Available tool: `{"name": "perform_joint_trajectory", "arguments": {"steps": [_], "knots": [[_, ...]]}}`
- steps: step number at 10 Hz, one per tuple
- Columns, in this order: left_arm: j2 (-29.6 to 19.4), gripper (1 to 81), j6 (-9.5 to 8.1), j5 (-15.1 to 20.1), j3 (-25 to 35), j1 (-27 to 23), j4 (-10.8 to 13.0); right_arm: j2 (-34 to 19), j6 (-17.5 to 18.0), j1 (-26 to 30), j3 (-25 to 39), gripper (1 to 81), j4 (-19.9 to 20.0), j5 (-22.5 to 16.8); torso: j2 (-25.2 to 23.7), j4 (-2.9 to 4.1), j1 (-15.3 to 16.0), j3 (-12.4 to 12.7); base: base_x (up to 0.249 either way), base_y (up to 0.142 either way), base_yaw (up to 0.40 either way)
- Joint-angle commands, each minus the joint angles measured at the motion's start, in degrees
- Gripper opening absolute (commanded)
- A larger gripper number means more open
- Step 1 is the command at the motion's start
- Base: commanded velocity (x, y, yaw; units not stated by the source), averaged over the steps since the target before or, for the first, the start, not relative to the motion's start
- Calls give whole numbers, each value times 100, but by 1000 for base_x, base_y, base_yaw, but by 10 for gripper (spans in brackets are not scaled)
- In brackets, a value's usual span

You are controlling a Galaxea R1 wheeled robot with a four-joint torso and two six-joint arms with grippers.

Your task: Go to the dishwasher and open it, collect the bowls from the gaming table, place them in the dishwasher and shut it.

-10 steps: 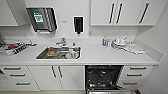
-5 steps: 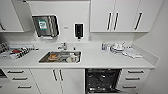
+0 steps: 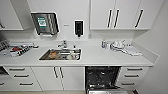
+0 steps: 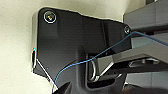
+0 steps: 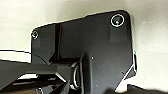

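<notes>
The dishwasher (image 3: 101, 76) stands open under the white counter (image 3: 100, 58), to the right of the sink. Its dark inside with racks shows, and its door (image 3: 105, 91) lies folded down at the lower edge of the head view. The bowls and the gaming table are out of view. In both wrist views my own dark plate hangs over a pale floor (image 4: 15, 50) (image 5: 150, 37).
A steel sink (image 3: 61, 54) with a tap (image 3: 62, 44) is set in the counter. Dishes (image 3: 117, 45) sit at the counter's right end, clutter (image 3: 17, 48) at its left. White cupboard doors and drawers (image 3: 131, 75) flank the dishwasher. A wall (image 3: 160, 50) closes the right side.
The whole head picture has shifted: the kitchen now sits lower than in the oldest picture, so the camera has moved. The dishwasher stays open.
</notes>
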Motion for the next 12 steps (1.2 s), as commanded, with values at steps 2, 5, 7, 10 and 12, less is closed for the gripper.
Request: {"name": "perform_joint_trajectory", "arguments": {"steps": [2,5,7,10,12], "knots": [[-10,811,48,308,-121,-173,58,218,-7,252,-506,811,-29,-203,713,0,-459,687,0,0,0],[139,811,48,308,-242,-156,146,255,-16,252,-542,811,-29,-194,1279,0,-833,699,0,0,0],[358,811,48,308,-594,-156,146,255,-16,208,-586,811,-47,-194,1618,0,-1064,894,0,0,0],[605,811,40,317,-1052,-156,137,359,-16,120,-866,811,-56,-202,2197,0,-1436,964,0,0,0],[632,811,48,317,-1096,-156,146,614,-16,102,-1200,811,-56,-194,2597,0,-1696,1338,0,0,0]]}}
